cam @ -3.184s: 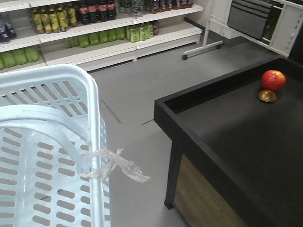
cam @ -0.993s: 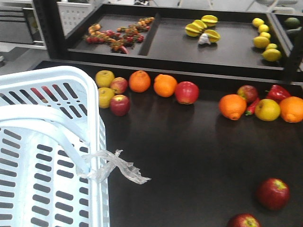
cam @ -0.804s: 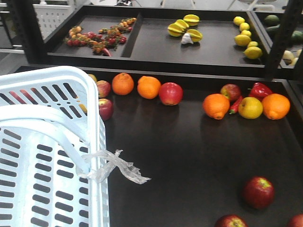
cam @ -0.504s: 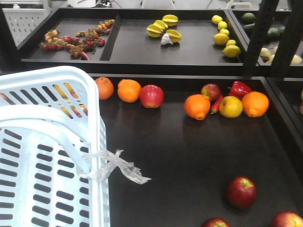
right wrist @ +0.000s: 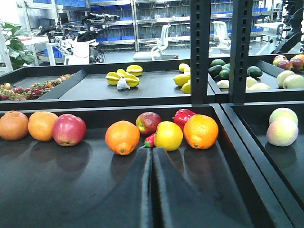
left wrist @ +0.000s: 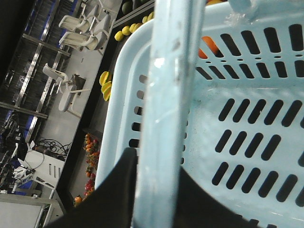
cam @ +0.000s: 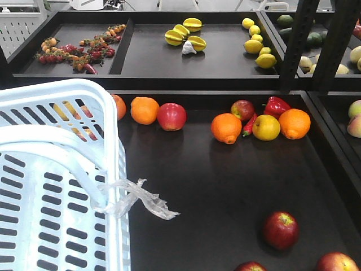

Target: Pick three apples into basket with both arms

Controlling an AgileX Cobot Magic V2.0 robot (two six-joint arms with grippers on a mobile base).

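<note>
Left end effector (left wrist: 156, 166): grasping handle of pale blue-white slotted plastic basket (left wrist: 204, 118)
Right end effector (right wrist: 152, 159): clenched, empty

A black display table (cam: 225, 180) with a raised rim fills the foreground. Behind it sits a black tray shelf (cam: 225, 62) divided by partitions. Black upright posts (cam: 295, 45) rise at the right. Beyond (clearest from the right wrist) stand metal racks (right wrist: 156, 12) with blue bins, white office chairs (right wrist: 164, 35) and a leafy plant (right wrist: 10, 47), evenly lit.
</note>
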